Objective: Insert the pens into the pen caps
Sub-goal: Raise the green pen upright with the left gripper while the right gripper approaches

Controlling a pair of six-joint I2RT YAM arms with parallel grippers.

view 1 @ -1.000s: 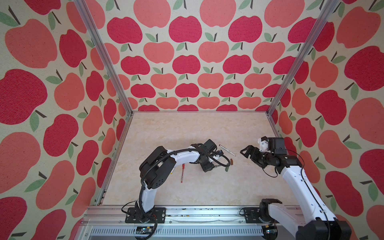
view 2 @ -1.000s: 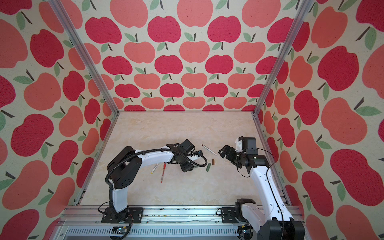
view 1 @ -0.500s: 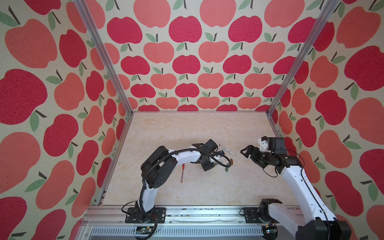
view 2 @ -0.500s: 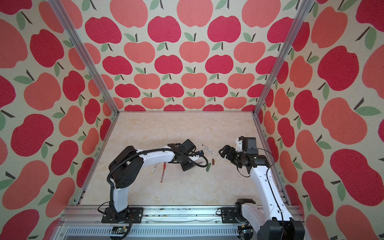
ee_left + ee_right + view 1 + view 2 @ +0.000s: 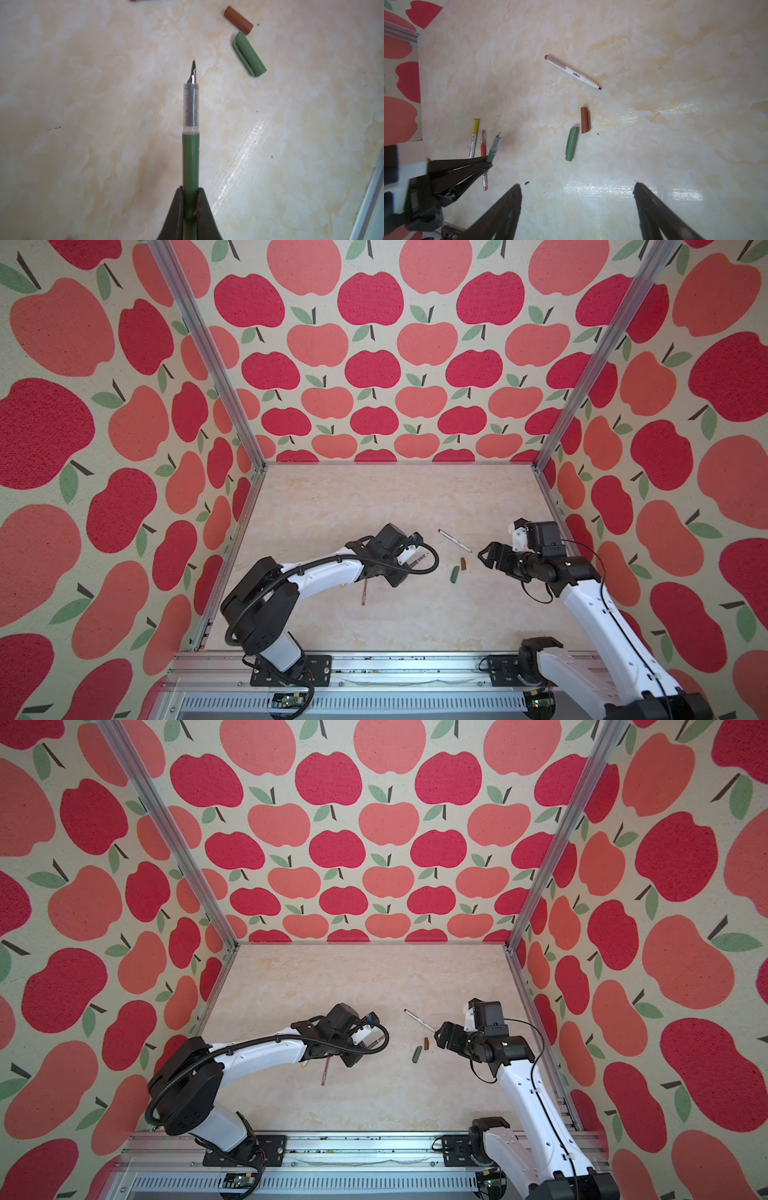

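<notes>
1. The left tool (image 5: 190,192) pinches the green pen (image 5: 190,158) by its rear barrel, with the nib forward and off the bench (image 5: 374,506).
2. The pen looks light, stiff and slick. Its fine metal nib is probably fragile, so the barrel is the sound place to hold.
3. The right tool (image 5: 577,188) hangs spread and empty.
4. In a top view the green cap (image 5: 455,573) lies at about 4 o'clock from the left tool, with the brown cap (image 5: 463,563) just beside it. Both are small and round and would likely roll if nudged. They are best gripped across the middle, leaving the mouth free.
5. The white pen (image 5: 454,540) lies at 2 o'clock and the red pen (image 5: 365,593) at 7 o'clock. The yellow-tipped pen (image 5: 473,137) lies beside the red one.
6. The bench is glossy marble-look, likely low in friction. The apple-print walls (image 5: 370,302) and metal posts (image 5: 208,356) stand well apart from the work.
</notes>
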